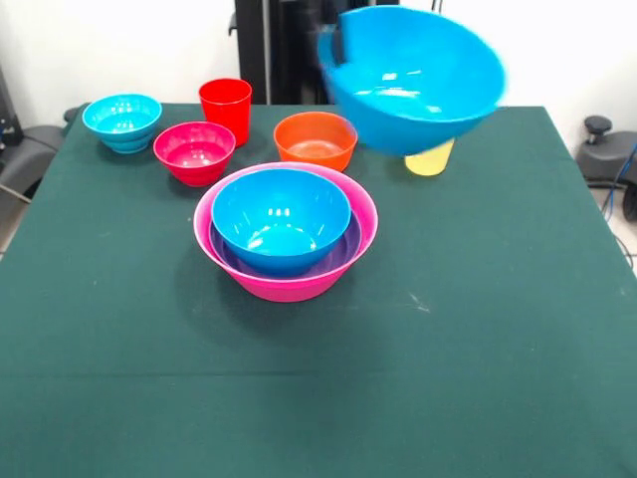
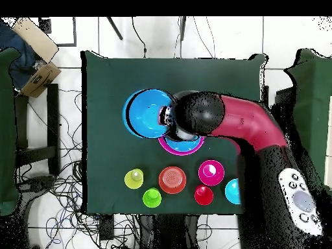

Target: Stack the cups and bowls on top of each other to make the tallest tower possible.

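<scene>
My gripper (image 1: 336,48) is shut on the rim of a medium blue bowl (image 1: 418,85) and holds it tilted in the air above the table, just right of the tower. In the overhead view that blue bowl (image 2: 146,111) hangs beside the gripper (image 2: 167,117). The tower (image 1: 286,234) stands mid-table: a pink bowl (image 1: 289,284) holding a purple bowl (image 1: 343,254) and another blue bowl (image 1: 281,217). The arm hides most of the pink bowl (image 2: 181,146) from above. Behind the tower stand an orange bowl (image 1: 316,139), a magenta-red bowl (image 1: 194,151), a cyan bowl (image 1: 122,121), a red cup (image 1: 226,108) and a yellow cup (image 1: 430,159).
From above, a green cup (image 2: 152,197) stands near the yellow cup (image 2: 134,178) and the orange bowl (image 2: 172,179). The front view has it hidden behind the held bowl. The red arm (image 2: 246,123) reaches over the tower. Dark green cloth (image 1: 318,398) covers the table.
</scene>
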`<state>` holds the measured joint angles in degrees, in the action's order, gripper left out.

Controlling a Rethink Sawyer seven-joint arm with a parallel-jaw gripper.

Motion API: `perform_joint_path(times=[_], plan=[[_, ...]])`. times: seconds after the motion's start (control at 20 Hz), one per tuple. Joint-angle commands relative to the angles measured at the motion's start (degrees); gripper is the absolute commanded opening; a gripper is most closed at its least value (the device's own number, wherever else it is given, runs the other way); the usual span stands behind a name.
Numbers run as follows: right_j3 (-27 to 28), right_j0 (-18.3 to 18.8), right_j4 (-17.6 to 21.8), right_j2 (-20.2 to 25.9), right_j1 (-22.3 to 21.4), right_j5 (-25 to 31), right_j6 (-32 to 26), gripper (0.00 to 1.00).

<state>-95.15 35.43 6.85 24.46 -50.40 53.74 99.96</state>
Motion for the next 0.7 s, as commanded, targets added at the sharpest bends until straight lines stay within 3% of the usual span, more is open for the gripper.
perform_joint_path(times=[0.05, 0.7], plan=[[-8.7, 6.6, 8.9, 8.0, 3.7, 1.1, -23.6, 0.0], [-10.2, 7.2, 11.9, 12.2, 4.2, -0.8, -17.9, 0.0]])
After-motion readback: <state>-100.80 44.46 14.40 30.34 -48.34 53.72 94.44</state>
